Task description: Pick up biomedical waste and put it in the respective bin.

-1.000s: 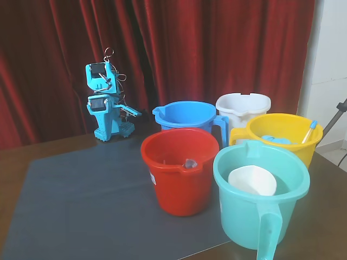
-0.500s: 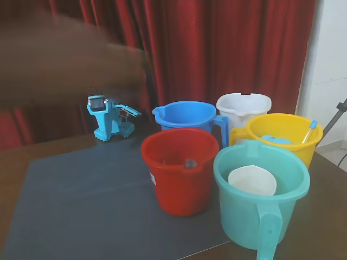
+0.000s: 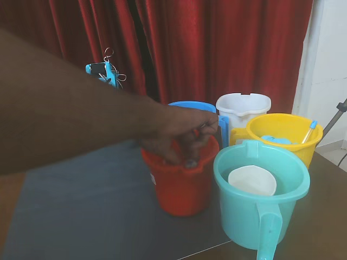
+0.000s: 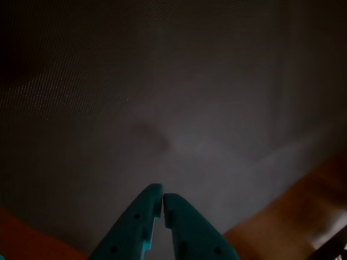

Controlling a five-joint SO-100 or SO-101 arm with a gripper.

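While a person's hand covers the mouth of the red bucket in the fixed view, the biomedical waste cannot be picked out in either view. Its position, long axis and pointing direction are unreadable. A thin dark sliver shows at the fingertips above the bucket rim, too small and blurred to identify.

Hidden or cut off:
- The forearm enters from the left edge and blocks much of the dark grey mat and the bucket's interior.
- The blue bucket behind the hand shows only part of its rim.
- A cyan part with wires stands before the red curtain; which part of the arm it is cannot be told.

Fixed view only:
- The teal jug stands nearest the camera with a white cup-like piece inside it.
- The white jug stands behind it.
- The yellow bucket holds pale blue items and a stick with a blue tip.
- The brown table shows at the right.

Wrist view only:
- The gripper enters from the bottom edge. Its teal jaws are closed tip to tip with nothing between them.
- Below it lies dim, featureless mat, with a strip of wood at the lower right.
- The red bucket's edge appears at the lower left.
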